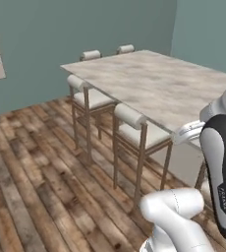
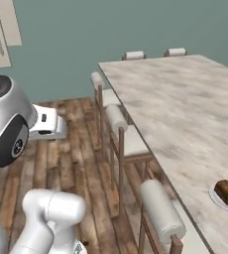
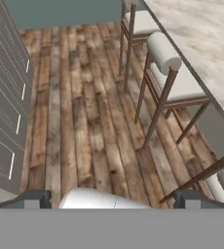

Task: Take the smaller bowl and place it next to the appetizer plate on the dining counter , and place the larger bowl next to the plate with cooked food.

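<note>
Hand view shows the gripper [image 3: 112,198] spread wide and empty above bare floor; the appetizer plate [image 2: 227,199] sits near the dining counter [image 2: 185,114] edge, neither bowl nearby.

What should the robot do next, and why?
Probably turn or drive to look for the bowls. The gripper is open and empty, pointing down at the wooden floor beside the stools. The dining counter holds the appetizer plate with its brown loaf, with no bowl by it yet.
</note>
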Robot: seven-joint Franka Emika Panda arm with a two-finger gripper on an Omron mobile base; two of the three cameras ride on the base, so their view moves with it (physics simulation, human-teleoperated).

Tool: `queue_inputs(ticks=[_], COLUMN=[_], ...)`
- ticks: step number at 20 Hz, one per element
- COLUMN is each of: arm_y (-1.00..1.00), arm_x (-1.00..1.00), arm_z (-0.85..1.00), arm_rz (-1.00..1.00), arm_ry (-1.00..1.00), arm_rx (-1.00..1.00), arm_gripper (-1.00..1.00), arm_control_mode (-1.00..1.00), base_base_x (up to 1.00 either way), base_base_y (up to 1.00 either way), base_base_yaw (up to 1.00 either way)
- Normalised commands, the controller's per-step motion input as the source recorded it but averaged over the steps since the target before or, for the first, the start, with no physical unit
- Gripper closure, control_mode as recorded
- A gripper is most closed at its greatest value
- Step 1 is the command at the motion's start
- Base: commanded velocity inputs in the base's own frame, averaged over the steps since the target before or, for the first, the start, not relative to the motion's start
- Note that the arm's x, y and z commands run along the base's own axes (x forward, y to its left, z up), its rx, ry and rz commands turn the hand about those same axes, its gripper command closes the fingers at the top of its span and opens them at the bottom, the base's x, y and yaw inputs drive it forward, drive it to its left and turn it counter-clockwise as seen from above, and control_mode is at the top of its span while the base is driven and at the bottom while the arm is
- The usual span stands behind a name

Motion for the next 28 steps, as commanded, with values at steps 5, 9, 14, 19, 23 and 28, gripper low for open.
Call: queue_inputs(ticks=[5, 9, 14, 19, 23, 28], arm_y=[0.0, 0.0, 0.0, 0.0, 0.0, 0.0], arm_x=[0.0, 0.0, 0.0, 0.0, 0.0, 0.0], arm_z=[0.0, 0.0, 0.0, 0.0, 0.0, 0.0], arm_rz=[0.0, 0.0, 0.0, 0.0, 0.0, 0.0], arm_ry=[0.0, 0.0, 0.0, 0.0, 0.0, 0.0], arm_rx=[0.0, 0.0, 0.0, 0.0, 0.0, 0.0], arm_gripper=[-1.0, -1.0, -1.0, -1.0, -1.0, -1.0], arm_control_mode=[1.0, 1.0, 1.0, 1.0, 1.0, 1.0], base_base_x=[1.0, 1.0, 1.0, 1.0, 0.92, 0.72], base_base_y=[0.24, 0.3, 0.12, -0.05, -0.3, -0.26], base_base_yaw=[0.31, 0.3, 0.28, 0.16, 0.22, 0.31])
